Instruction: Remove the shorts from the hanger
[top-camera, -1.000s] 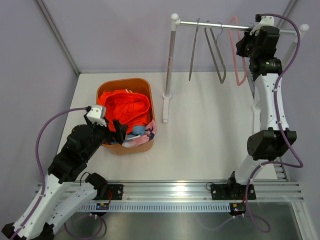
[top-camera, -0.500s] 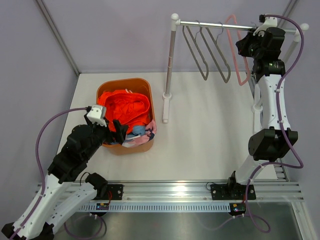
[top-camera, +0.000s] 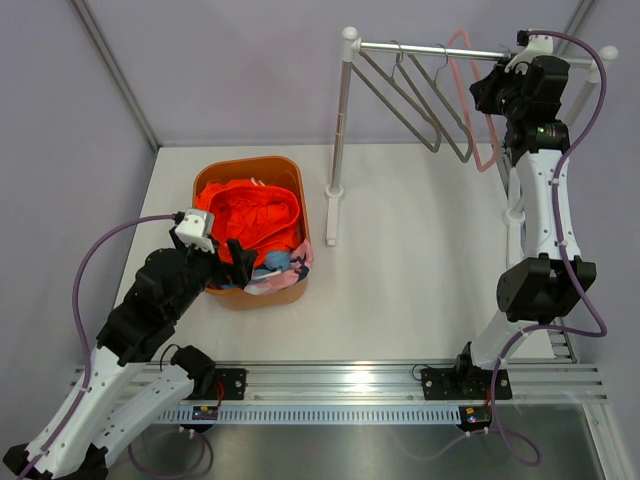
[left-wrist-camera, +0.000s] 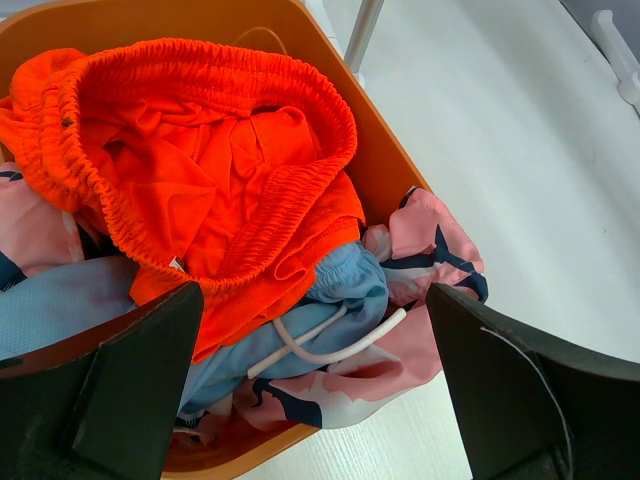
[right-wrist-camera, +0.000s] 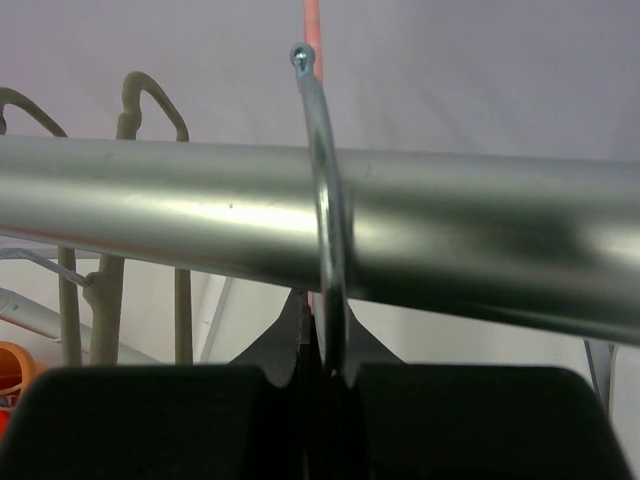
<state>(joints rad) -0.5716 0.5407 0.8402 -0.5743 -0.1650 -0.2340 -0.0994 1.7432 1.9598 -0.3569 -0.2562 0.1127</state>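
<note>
The grey hangers have swung out rightward under the rail

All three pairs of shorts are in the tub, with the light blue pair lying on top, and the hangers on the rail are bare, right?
Not quite: the orange shorts lie on top, as the left wrist view shows; the light blue shorts peek out beneath them. The rest holds: all three pairs are in the tub, and the hangers on the rail are bare.

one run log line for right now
shorts: in basket | left gripper: open over basket | right gripper: shut on pink hanger at rail
</note>
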